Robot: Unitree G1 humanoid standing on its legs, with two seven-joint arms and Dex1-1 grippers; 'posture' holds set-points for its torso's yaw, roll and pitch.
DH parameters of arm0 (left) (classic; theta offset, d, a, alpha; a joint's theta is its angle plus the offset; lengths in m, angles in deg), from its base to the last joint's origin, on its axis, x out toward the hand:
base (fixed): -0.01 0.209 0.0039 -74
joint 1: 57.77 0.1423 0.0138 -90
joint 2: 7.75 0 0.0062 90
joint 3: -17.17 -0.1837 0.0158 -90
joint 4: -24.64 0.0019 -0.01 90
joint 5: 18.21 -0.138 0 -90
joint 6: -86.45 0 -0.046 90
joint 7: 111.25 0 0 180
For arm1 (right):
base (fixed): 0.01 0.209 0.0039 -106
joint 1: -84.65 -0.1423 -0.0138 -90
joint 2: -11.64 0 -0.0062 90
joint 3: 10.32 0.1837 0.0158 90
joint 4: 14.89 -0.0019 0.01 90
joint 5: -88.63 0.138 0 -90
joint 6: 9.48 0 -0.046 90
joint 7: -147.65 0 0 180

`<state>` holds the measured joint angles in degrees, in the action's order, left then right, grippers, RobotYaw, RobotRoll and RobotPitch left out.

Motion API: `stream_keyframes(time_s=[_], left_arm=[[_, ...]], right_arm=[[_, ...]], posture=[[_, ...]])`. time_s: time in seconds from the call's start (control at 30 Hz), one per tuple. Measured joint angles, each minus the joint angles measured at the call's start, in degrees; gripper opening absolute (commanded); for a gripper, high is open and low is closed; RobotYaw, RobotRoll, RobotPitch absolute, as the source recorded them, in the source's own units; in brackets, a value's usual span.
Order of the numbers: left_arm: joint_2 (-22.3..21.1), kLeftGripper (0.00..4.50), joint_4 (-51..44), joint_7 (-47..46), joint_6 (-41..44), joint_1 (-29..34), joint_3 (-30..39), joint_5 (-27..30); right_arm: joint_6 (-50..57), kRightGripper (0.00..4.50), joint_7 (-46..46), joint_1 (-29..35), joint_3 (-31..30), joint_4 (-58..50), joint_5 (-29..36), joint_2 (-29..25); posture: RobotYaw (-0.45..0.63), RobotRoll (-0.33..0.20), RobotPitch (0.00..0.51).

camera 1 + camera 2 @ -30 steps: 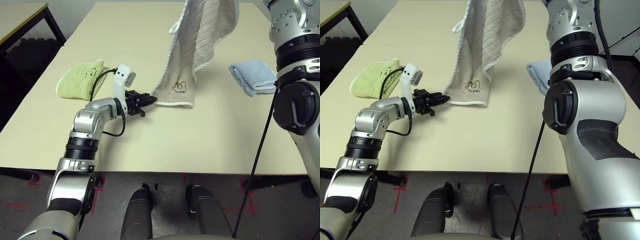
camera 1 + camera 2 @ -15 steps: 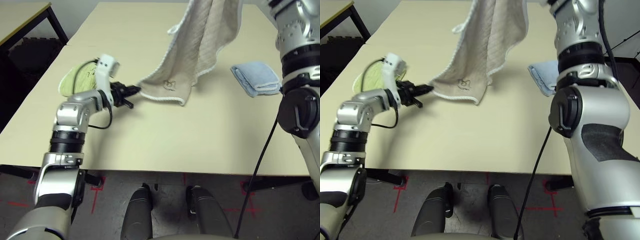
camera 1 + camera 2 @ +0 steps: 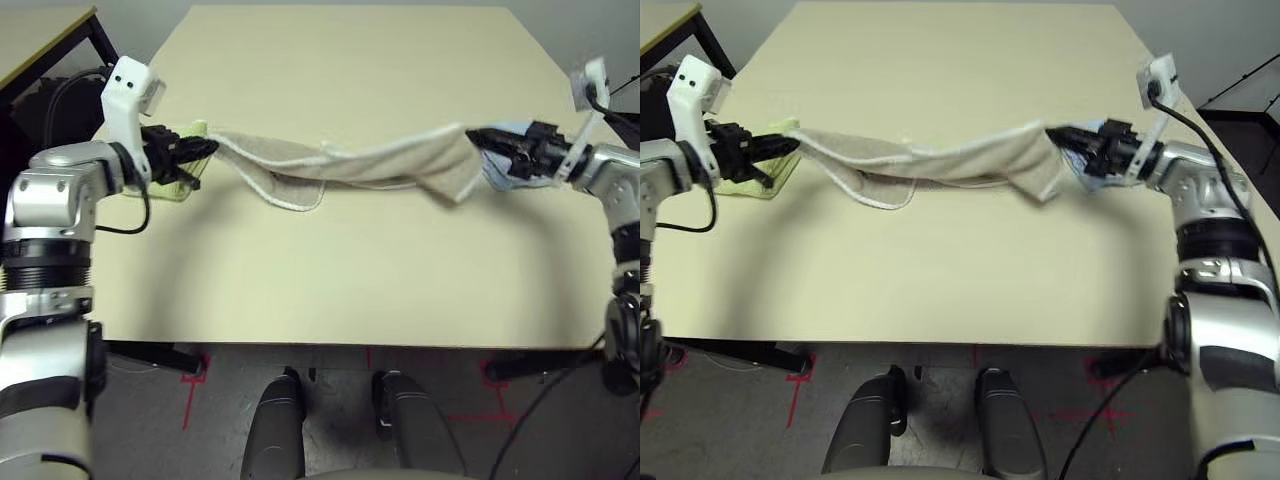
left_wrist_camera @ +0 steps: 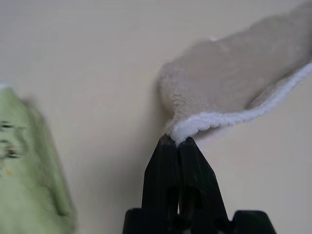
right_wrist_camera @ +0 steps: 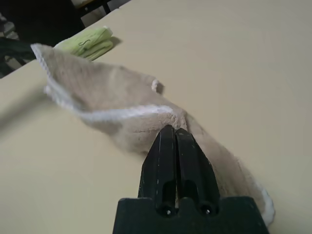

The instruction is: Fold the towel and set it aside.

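The towel (image 3: 350, 168), hanging from one gripper a second ago, is now stretched across the upper desk (image 3: 350, 280) between left gripper (image 3: 205, 148) and right gripper (image 3: 478, 137), fingers clamped on its ends, ready for folding.

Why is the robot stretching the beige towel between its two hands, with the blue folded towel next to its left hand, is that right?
Not quite. The cloth beside the left gripper is the lime-green folded towel, as the left eye view shows. The light blue folded towel lies by the right gripper. The rest holds: both grippers' fingers are shut on the beige towel, stretched between them.
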<state>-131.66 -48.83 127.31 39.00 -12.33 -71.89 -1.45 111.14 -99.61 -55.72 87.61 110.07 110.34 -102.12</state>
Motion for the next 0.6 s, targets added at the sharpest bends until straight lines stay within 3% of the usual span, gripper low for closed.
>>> stream_keyframes(time_s=[0.23, 0.43, 0.6], left_arm=[[3.3, 0.04, 9.6, -9.0, -6.7, -6.1, 0.8, -3.9], [10.6, 0.04, 27.1, -25.8, -29.1, -17.0, 5.4, -7.3], [14.3, 0.04, 38.9, -32.8, -43.3, -22.9, 7.7, -7.9]], right_arm=[[-8.1, 0.0, 12.4, -6.7, -1.1, 8.6, -6.3, 3.3], [-28.2, 0.0, 33.9, -18.3, 0.9, 24.9, -11.1, 9.5], [-37.2, 0.0, 41.8, -22.4, 2.4, 32.2, -11.7, 12.7]], posture=[[0.0, 0.0, 0.157], [0.0, 0.0, 0.158], [0.0, 0.0, 0.173]])
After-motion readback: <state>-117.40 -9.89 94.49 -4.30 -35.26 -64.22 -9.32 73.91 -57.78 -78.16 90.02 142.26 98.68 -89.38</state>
